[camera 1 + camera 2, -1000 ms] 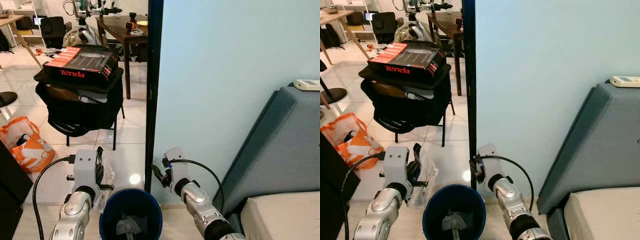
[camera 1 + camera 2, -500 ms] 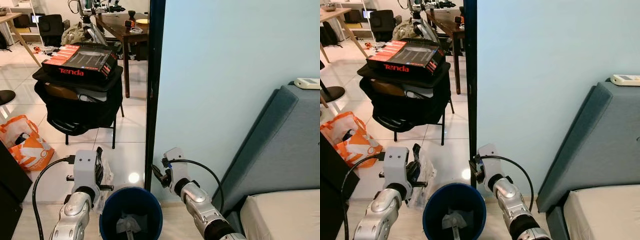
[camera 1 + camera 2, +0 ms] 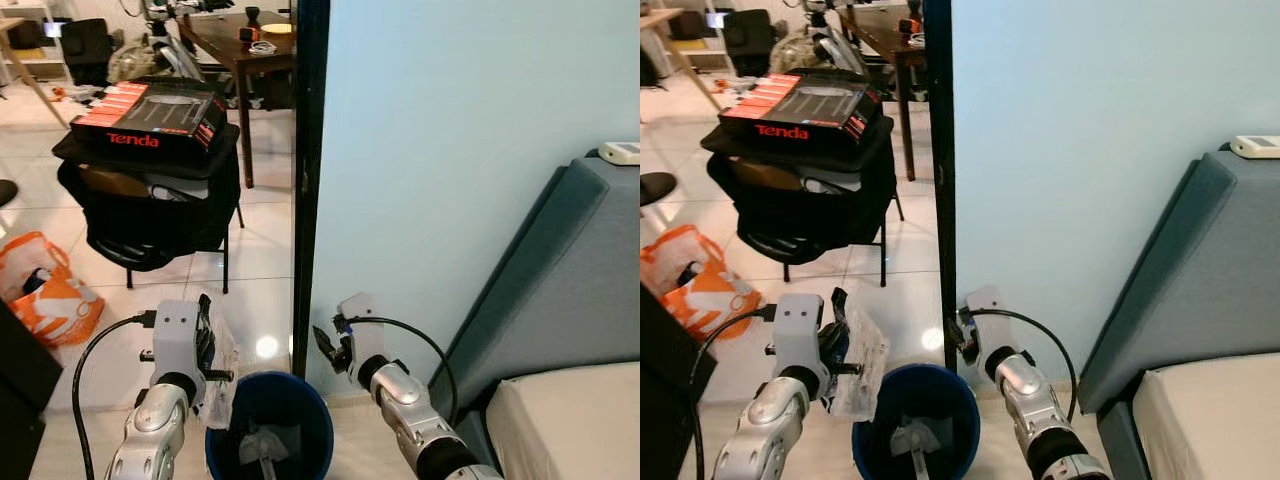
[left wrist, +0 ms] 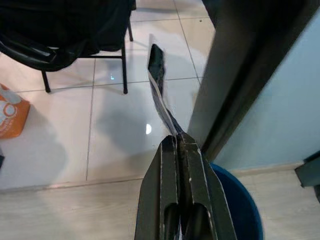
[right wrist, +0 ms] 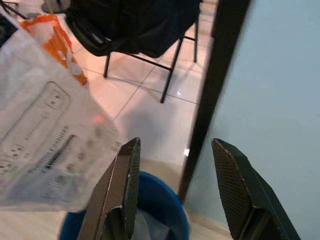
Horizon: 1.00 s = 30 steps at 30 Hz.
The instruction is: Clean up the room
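Plastic bag (image 3: 860, 365), clear and printed, is hanging pinched in the left gripper (image 4: 179, 141), whose two black fingers are clamping tight on its upper edge; in the left wrist view the bag's long axis is running straight out from the fingertips, edge-on. Going left to right: orange shopping bag (image 3: 42, 295) is sitting on the tile floor (image 3: 255, 265), then a black chair (image 3: 150, 205) is carrying a Tenda box (image 3: 150, 112), well apart from the action. Left arm is holding the bag just beside the left rim of the blue bin (image 3: 958, 400), with the bag's lower corner seeming to overlap the rim, so the bin is lying to the right of and below the held bag; likely next move is a short shift right over the opening, then release. Bin is already holding some crumpled waste. Dark door frame (image 3: 308, 180) is standing right behind the bin. Right gripper (image 5: 172, 192) is hovering over the bin's right side with fingers spread wide, holding nothing. Left arm is clearly the one for the drop. Grey sofa (image 3: 560, 290) is sitting far right.
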Tool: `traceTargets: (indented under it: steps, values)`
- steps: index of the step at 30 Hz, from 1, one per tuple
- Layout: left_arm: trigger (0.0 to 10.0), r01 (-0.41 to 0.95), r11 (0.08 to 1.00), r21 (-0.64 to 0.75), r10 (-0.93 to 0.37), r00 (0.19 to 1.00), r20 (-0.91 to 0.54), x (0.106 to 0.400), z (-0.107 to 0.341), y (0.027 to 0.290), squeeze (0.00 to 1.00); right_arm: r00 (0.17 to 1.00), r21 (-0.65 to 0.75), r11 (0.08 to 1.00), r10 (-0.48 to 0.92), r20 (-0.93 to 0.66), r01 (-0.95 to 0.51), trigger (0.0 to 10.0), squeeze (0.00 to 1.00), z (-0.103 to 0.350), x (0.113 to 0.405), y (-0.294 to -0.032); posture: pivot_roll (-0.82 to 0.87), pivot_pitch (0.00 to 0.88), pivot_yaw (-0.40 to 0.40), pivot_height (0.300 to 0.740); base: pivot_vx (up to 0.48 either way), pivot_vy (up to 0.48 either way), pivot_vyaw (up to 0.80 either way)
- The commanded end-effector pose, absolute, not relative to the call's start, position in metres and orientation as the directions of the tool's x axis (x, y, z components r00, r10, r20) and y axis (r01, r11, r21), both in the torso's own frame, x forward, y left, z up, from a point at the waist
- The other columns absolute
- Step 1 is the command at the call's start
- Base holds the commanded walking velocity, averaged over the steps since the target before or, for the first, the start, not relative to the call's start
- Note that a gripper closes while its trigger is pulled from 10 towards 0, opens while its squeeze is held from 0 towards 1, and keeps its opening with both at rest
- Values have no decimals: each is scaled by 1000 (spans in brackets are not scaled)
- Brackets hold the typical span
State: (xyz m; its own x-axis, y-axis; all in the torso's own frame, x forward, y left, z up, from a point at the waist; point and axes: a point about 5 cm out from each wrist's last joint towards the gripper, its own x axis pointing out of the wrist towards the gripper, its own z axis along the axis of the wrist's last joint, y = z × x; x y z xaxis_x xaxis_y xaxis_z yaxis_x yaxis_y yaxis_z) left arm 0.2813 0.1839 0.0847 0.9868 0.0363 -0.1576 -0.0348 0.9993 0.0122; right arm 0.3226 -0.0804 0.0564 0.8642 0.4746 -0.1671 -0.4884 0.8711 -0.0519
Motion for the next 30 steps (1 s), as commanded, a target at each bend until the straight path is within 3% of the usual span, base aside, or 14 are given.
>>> traceTargets:
  steps: [1, 7, 18, 30]
  values:
    - [10000, -37, 999, 11, 38, 985, -168, 278, 82, 185, 0, 862, -40, 872, 474, -180, -488, 10000, 0, 53, 321, -80, 85, 89, -47, 740, 0, 424, 0]
    - [10000, -6, 998, 69, 18, 984, -175, 278, 83, 184, 0, 862, -37, 872, 474, -180, -488, 10000, 0, 53, 321, -79, 88, 89, -46, 740, 0, 283, 0]
    - [10000, 11, 997, 77, 4, 982, -189, 280, 82, 179, 0, 864, -32, 875, 470, -179, -482, 10000, 0, 52, 320, -79, 86, 90, -40, 740, 0, -441, 0]
    - [10000, -27, 997, 78, 41, 982, -183, 280, 82, 184, 0, 861, -37, 871, 476, -181, -489, 10000, 0, 52, 320, -79, 86, 87, -46, 740, 0, 0, 0]
